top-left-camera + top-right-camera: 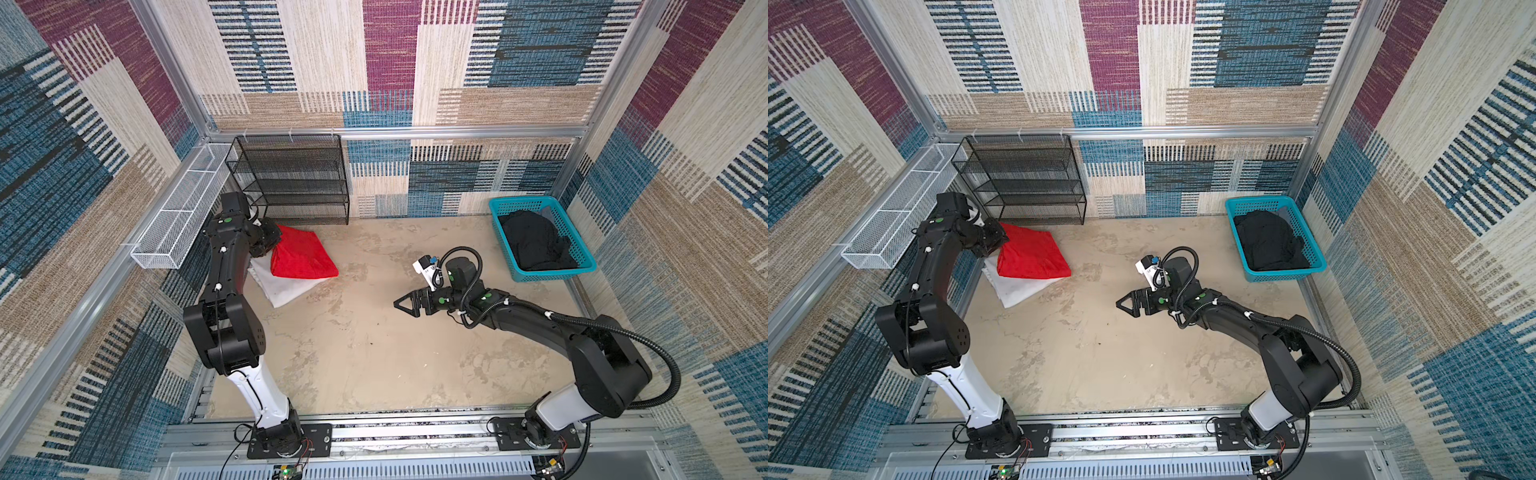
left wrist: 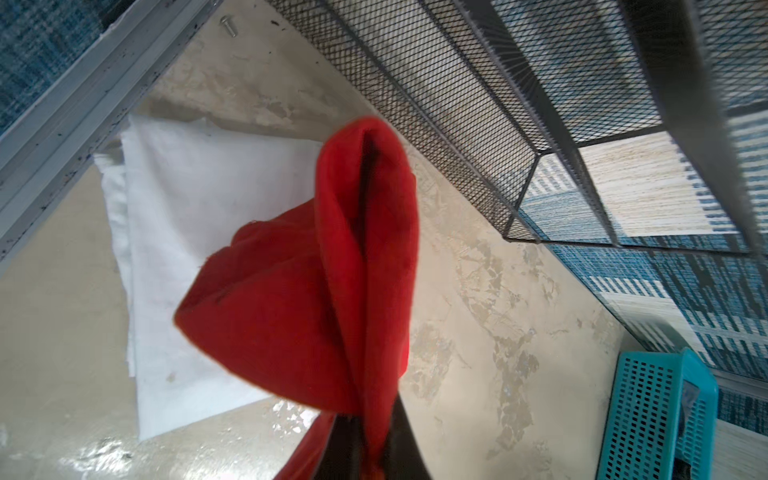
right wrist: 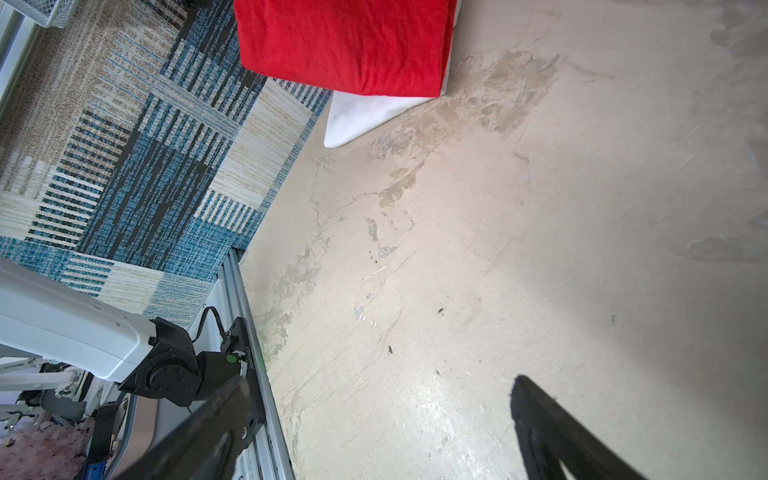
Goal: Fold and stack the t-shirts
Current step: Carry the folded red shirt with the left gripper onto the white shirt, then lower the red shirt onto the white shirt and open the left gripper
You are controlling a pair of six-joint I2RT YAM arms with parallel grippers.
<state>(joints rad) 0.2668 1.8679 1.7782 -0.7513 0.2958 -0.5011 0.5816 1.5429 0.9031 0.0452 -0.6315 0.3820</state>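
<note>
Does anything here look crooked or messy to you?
The red t-shirt lies skewed across the white t-shirt, not squared up, one corner pinched by the left gripper. The black t-shirt sits crumpled in the teal basket.

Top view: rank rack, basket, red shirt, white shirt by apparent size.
1. rack
2. basket
3. red shirt
4. white shirt, judged on its visible part only, since the red shirt covers much of it.
</note>
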